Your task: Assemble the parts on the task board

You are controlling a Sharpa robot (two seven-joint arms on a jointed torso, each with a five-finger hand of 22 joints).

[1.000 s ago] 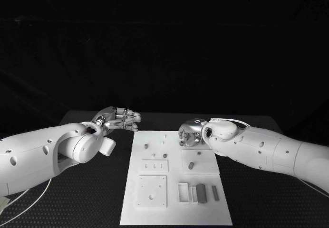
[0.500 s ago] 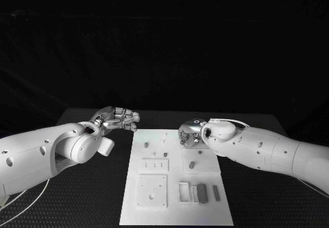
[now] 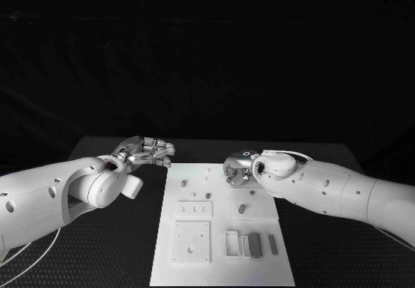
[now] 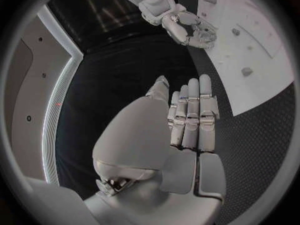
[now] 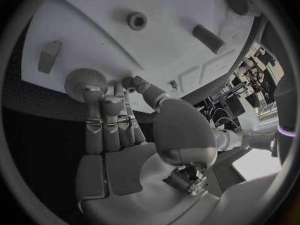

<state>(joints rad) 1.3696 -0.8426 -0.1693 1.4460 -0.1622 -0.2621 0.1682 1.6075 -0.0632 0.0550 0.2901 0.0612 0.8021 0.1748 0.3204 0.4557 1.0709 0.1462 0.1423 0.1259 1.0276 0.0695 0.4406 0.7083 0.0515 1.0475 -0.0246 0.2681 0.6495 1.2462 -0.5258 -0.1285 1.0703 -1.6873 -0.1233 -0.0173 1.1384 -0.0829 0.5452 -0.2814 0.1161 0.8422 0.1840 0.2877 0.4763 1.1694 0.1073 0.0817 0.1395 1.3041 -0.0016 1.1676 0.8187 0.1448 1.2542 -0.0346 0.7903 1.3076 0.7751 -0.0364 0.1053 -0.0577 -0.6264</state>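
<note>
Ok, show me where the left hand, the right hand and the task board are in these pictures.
left hand (image 3: 147,151), head view, on the backs of its fingers.
right hand (image 3: 240,169), head view, on the silver knuckles over the board's far right part.
task board (image 3: 220,267), head view, on a bare part near its front edge.

We find no readable text, labels, brand marks or numbers anywhere. The task board (image 3: 221,240) carries only holes and slots, no printing. The parts (image 3: 254,245) are unmarked. Both arm shells are plain white with no lettering.
</note>
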